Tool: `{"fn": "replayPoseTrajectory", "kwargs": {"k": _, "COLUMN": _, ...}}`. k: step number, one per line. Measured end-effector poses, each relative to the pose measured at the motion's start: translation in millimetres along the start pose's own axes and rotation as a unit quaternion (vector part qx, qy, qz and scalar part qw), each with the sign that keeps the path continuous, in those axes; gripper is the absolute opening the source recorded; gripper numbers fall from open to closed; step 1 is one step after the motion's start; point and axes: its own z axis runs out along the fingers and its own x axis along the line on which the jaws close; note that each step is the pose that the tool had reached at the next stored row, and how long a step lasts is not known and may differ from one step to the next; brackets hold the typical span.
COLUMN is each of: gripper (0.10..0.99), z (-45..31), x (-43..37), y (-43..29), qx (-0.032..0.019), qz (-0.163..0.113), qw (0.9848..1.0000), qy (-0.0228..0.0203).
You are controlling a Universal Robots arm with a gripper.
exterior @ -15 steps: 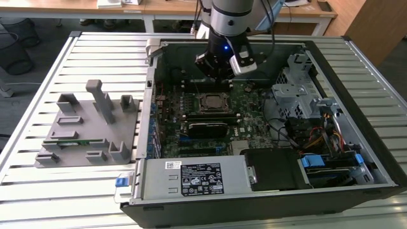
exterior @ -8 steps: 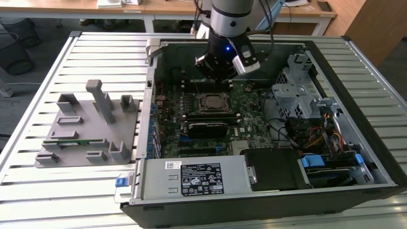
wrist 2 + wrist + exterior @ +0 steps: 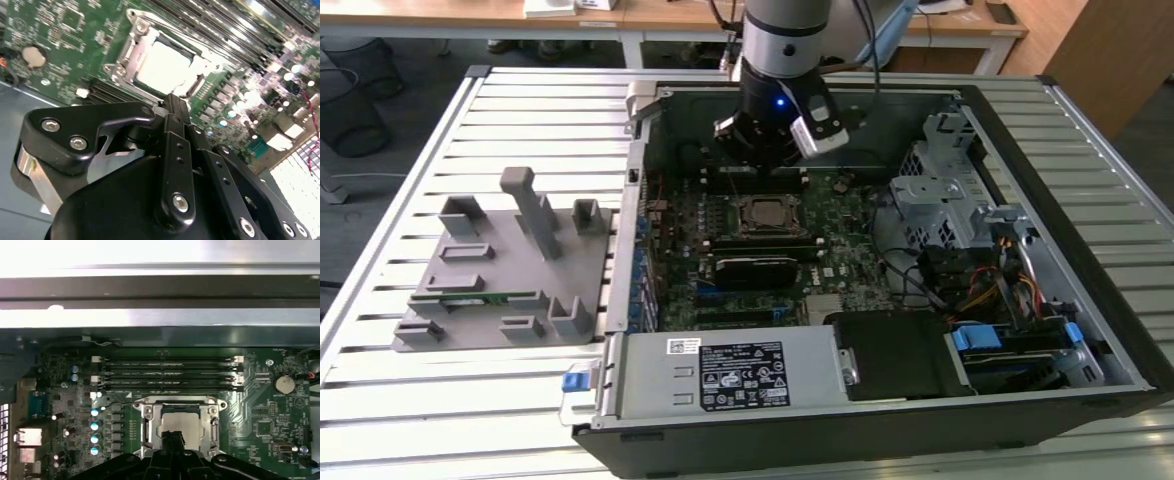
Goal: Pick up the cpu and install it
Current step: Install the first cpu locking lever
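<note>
The cpu (image 3: 180, 423) lies flat inside the metal socket frame (image 3: 148, 416) on the green motherboard (image 3: 260, 415); its silvery top also shows in the second wrist view (image 3: 162, 65) and the exterior view (image 3: 761, 213). My gripper (image 3: 173, 438) hangs just above the socket's edge, fingers together with nothing between them. In the second wrist view the black fingers (image 3: 172, 107) meet beside the socket. In the exterior view the gripper (image 3: 754, 160) hovers inside the open computer case (image 3: 1067, 300), toward the far wall from the socket.
Black memory slots (image 3: 167, 372) run past the socket. A grey fixture (image 3: 507, 270) on the slatted table holds a green memory stick (image 3: 470, 298). The power supply (image 3: 720, 372), a metal drive cage (image 3: 947, 190) and cables (image 3: 987, 290) crowd the case.
</note>
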Motion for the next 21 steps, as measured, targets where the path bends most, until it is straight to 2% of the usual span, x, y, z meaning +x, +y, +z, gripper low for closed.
{"fn": "replayPoseTrajectory", "kwargs": {"k": 5, "gripper": 0.114, "z": 0.4, "x": 16.5, "y": -0.2, "qx": -0.0001, "qz": 0.0, "qw": 1.0, "qy": -0.0038}}
{"fn": "replayPoseTrajectory", "kwargs": {"k": 10, "gripper": 0.114, "z": 0.8, "x": 29.6, "y": -0.4, "qx": -0.0001, "qz": -0.001, "qw": 1.0, "qy": -0.0066}}
{"fn": "replayPoseTrajectory", "kwargs": {"k": 14, "gripper": 0.114, "z": 0.9, "x": 38.7, "y": -0.6, "qx": -0.0002, "qz": -0.001, "qw": 1.0, "qy": -0.0092}}
{"fn": "replayPoseTrajectory", "kwargs": {"k": 21, "gripper": 0.114, "z": 1.2, "x": 51.9, "y": -0.7, "qx": -0.0003, "qz": -0.001, "qw": 0.9999, "qy": -0.0112}}
